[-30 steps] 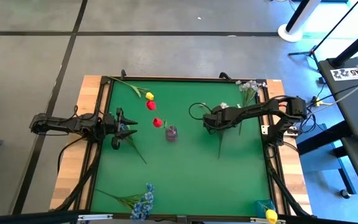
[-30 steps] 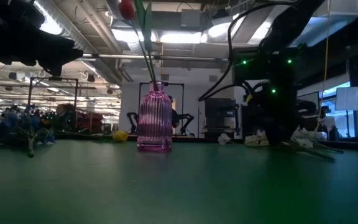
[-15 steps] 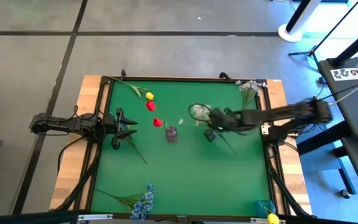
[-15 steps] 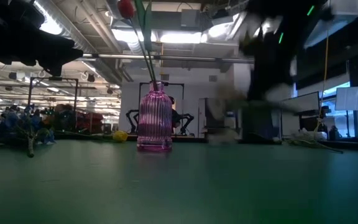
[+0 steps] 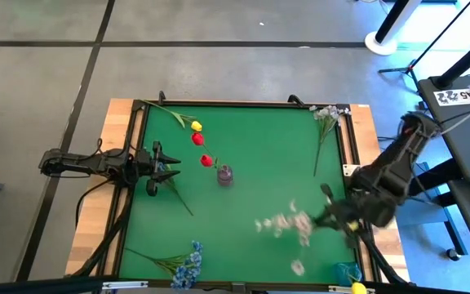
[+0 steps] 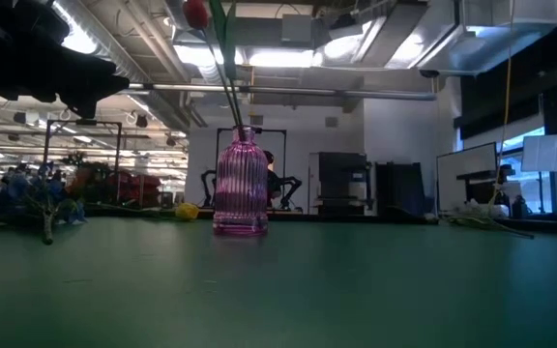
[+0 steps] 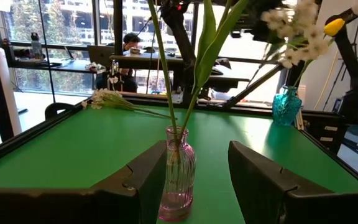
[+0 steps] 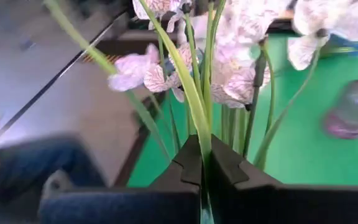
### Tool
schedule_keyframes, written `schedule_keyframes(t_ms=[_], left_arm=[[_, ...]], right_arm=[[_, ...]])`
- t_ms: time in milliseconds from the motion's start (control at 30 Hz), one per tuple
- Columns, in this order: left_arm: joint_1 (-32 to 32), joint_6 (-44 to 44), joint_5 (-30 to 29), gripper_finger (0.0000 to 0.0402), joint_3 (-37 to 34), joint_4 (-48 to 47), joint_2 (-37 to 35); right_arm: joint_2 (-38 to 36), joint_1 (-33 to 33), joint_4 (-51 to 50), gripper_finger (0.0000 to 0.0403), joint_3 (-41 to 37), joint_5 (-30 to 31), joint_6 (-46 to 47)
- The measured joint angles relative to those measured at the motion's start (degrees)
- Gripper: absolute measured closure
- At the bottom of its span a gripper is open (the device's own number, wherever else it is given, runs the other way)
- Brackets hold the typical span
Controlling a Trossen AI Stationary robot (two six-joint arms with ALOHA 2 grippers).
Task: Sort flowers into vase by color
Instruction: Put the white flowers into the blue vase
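We see a ribbed, translucent pink glass vase [image 5: 225, 175] standing upright near the middle of the green-topped desk [image 5: 243, 229]. It holds two red tulip-like buds [image 5: 201, 149] on thin green stems that lean toward the far left corner. Just beyond them a yellow bud [image 5: 196, 126] lies on the desk by the far edge.

The right gripper [image 5: 333, 215] is over the desk's near right part, and its jaws are clamped on the green stems of a white small-blossom spray [image 5: 288, 224]. The blossoms look smeared in the high view, so we cannot make out their exact shape there; in the right wrist view the pale petals [image 8: 229, 56] fan out above the pinched stems.

A second white spray [image 5: 325, 114] lies at the far right corner, a blue clustered spray [image 5: 188, 263] at the near edge, and a small teal vase [image 5: 348, 271] with a yellow bud at the near right corner.

The left gripper [image 5: 166, 167] waits left of the pink vase, jaws apart and holding nothing.
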Motion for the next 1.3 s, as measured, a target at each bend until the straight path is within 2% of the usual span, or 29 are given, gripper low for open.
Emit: schedule_keyframes(t_ms=[133,267,367,500,600,667,833,1100,1200,1300], left_arm=[[0.0,0.0,0.0,0.0234,0.0,0.0,0.0],[0.0,0.0,0.0,0.0234,0.0,0.0,0.0],[0.0,0.0,0.0,0.0234,0.0,0.0,0.0],[0.0,0.0,0.0,0.0234,0.0,0.0,0.0],[0.0,0.0,0.0,0.0234,0.0,0.0,0.0],[0.0,0.0,0.0,0.0234,0.0,0.0,0.0],[0.0,0.0,0.0,0.0234,0.0,0.0,0.0],[0.0,0.0,0.0,0.0234,0.0,0.0,0.0],[0.0,0.0,0.0,0.0234,0.0,0.0,0.0],[0.0,0.0,0.0,0.0234,0.0,0.0,0.0]], right_arm=[[0.0,9.2,3.9,0.0399,0.0,1.0,1.3],[-0.9,15.7,11.2,0.0399,0.0,1.4,-2.7],[-2.0,20.3,15.2,0.0400,0.0,6.7,-8.0],[-3.8,27.0,20.7,0.0401,0.1,18.0,-14.8],[-3.8,31.1,22.7,0.0402,0.1,25.7,-16.2],[-3.4,33.5,27.9,0.0402,-0.8,28.4,-16.1],[-0.4,35.7,49.4,0.0402,-7.0,30.5,-18.6],[8.0,35.6,70.2,0.0402,-12.6,31.5,-25.2],[10.4,35.5,74.3,0.0402,-12.6,29.8,-27.1],[11.4,35.5,73.4,0.0402,-12.6,30.6,-27.2]])
